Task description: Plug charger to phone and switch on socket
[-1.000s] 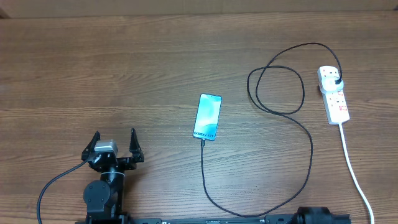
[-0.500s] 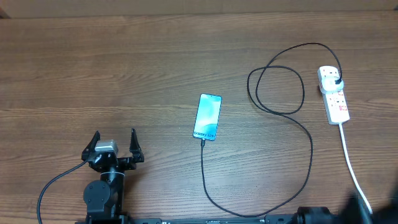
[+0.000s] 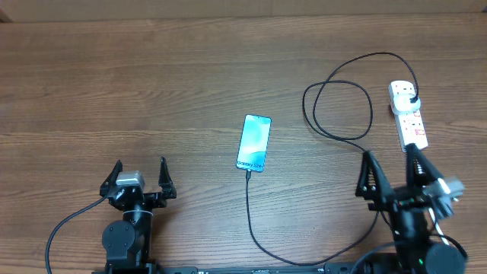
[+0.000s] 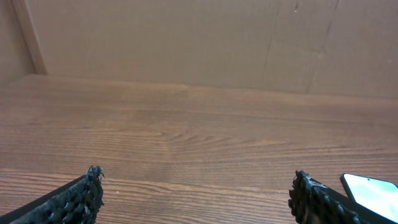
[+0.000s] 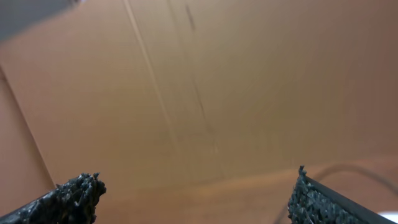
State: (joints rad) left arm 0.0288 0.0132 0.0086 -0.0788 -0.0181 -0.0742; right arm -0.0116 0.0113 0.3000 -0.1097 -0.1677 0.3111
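The phone (image 3: 255, 142) lies mid-table with its light blue screen lit; its corner shows in the left wrist view (image 4: 372, 191). The black charger cable (image 3: 346, 137) runs from the phone's near end, loops right and ends at a black plug (image 3: 413, 100) sitting in the white socket strip (image 3: 408, 115). My left gripper (image 3: 140, 171) is open and empty at the front left, far from the phone. My right gripper (image 3: 391, 162) is open and empty, raised just in front of the socket strip. The right wrist view is blurred and shows the open fingertips (image 5: 311, 199), the cardboard wall, the table edge and a cable.
The socket's white cord (image 3: 435, 209) runs from the strip toward the front right edge, partly under my right arm. A brown cardboard wall (image 4: 199, 37) stands behind the wooden table (image 3: 152, 91).
My right arm has come into view at the front right and come down toward the socket strip. The left arm, phone and cable have not moved.
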